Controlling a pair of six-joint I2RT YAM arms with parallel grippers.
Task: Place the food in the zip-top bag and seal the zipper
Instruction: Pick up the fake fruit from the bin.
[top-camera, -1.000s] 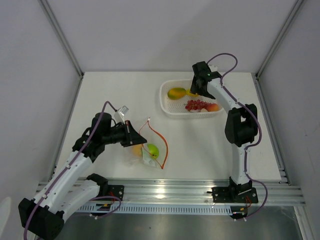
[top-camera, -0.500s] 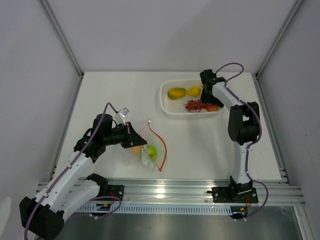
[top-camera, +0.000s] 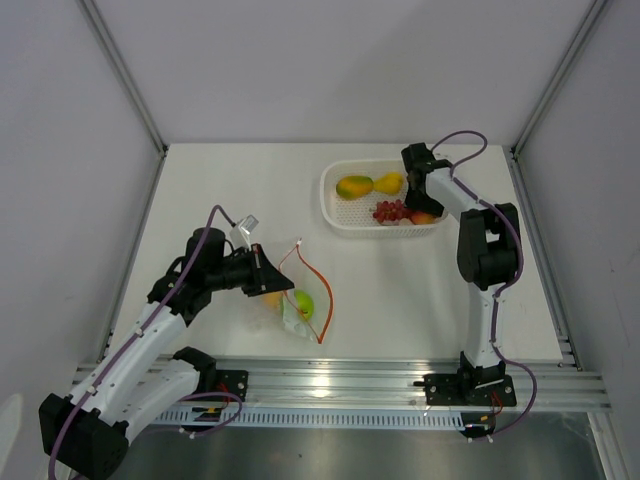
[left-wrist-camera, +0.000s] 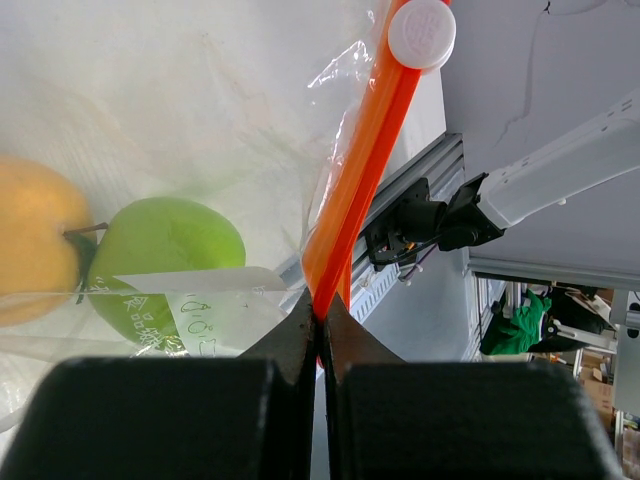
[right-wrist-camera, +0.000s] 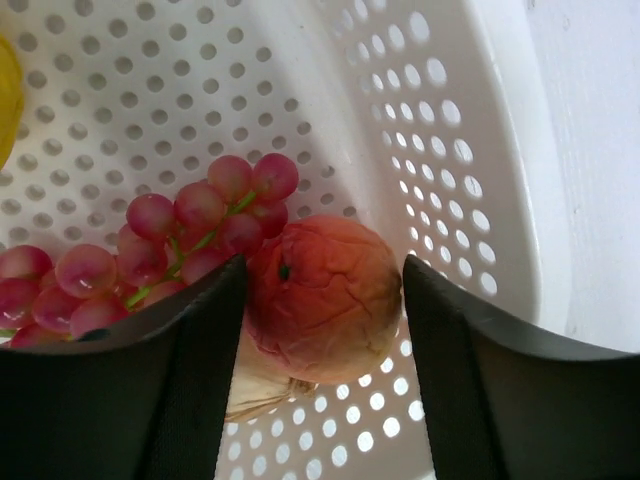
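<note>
Fetching step: right gripper (right-wrist-camera: 322, 275) in basket (right-wrist-camera: 480, 150), jaws apart astride peach (right-wrist-camera: 325, 310); left gripper (left-wrist-camera: 320, 305) clamped on zipper (left-wrist-camera: 365, 160), bag (left-wrist-camera: 200, 90) already holding apple (left-wrist-camera: 165, 250); next: squeeze, lift, carry over.

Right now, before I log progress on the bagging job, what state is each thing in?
zip-top bag: mouth open, green apple and orange-yellow fruit inside.
zipper: unsealed, pinched.
left gripper: shut on the zipper.
right gripper: open, fingers flanking the peach.
peach: resting in the basket beside the grapes.
basket: also holds mango and yellow piece.
</note>
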